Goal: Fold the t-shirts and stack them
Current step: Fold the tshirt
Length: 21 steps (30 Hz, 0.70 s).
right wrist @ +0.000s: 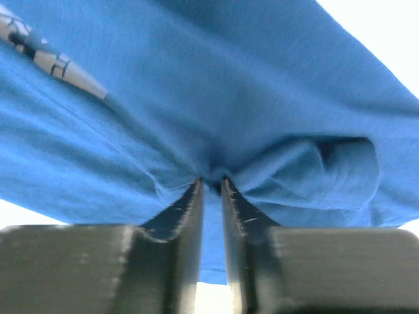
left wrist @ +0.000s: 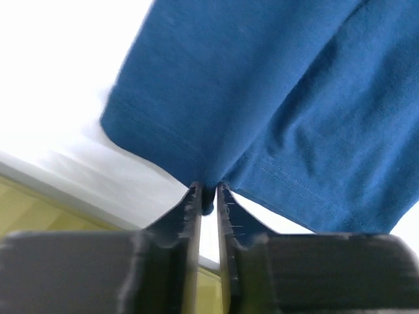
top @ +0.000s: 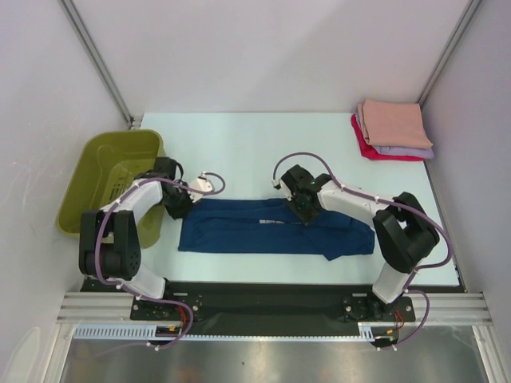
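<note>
Two arms are sharing one garment. From above, the navy t-shirt [top: 263, 231] is lying as a long band across the near middle of the table [top: 239, 144], running left to right. The left tool [top: 182, 209] is reaching down at the band's far-left corner, just beside the olive basket [top: 112, 159]. The right tool [top: 303, 214] is coming down midway across the band's width, a little right of the middle. I'd judge the grips are spread apart so the arms can carry the cloth over evenly for another fold. Well apart, in the far right corner, the stack of folded t-shirts [top: 393, 128] is sitting with peach on top, lavender beneath and red at the bottom, probably where this one is heading.

Through the left wrist camera, the left tool [left wrist: 207, 190] is nipping the blue cloth [left wrist: 262, 98] between almost-closed jaws. A stitched hem is fanning away to the right, and the basket's yellow-green wall [left wrist: 26, 209] is showing at the lower left.

Through the right wrist camera, the right tool [right wrist: 211, 182] is pinching a gathered pucker of the same shirt [right wrist: 229, 85], jaws closed down on it, with creases radiating from the tips. A sliver of pale print [right wrist: 46, 55] is peeking in at the upper left. Taking only a small bite, to my eye, is leaving the rest free to drape.
</note>
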Motion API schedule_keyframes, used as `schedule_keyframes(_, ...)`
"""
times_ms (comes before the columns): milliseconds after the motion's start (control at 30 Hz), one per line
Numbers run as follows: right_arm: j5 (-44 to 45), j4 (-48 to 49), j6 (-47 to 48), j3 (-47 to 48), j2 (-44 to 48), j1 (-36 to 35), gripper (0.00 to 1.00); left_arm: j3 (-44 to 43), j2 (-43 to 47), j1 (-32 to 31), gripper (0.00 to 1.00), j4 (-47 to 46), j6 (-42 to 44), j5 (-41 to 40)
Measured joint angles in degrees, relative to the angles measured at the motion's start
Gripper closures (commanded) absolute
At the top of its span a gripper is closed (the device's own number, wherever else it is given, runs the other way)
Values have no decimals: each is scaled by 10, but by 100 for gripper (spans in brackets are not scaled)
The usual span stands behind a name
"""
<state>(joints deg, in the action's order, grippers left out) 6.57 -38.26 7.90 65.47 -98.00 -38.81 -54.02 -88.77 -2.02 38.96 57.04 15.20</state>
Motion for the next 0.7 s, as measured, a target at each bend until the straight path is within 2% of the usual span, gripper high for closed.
schedule_keyframes(67,1,0,0,0,-8,0,57,0,-4,0,48,6,6,0)
schedule_keyframes(133,0,-1,-1,0,-11,0,52,0,-5,0,41,17,9,0)
schedule_keyframes(167,1,-1,-2,0,-10,0,51,0,-5,0,32,22,11,1)
schedule_keyframes(200,1,-1,-3,0,-10,1,50,-2,-5,0,30,31,13,3)
schedule_keyframes(400,-5,-12,-16,10,14,7,38,-72,-9,1,28,93,10,54)
schedule_keyframes(467,-18,-12,-28,16,49,13,32,-104,-13,2,29,98,-3,80)
schedule_keyframes(533,-32,-5,-45,18,95,28,31,-124,-20,3,31,87,-33,92)
schedule_keyframes(600,-57,5,-73,17,151,65,34,-132,-32,3,33,63,-68,88)
schedule_keyframes(700,-87,36,-142,-11,235,176,39,-132,-61,-4,34,24,-116,51)
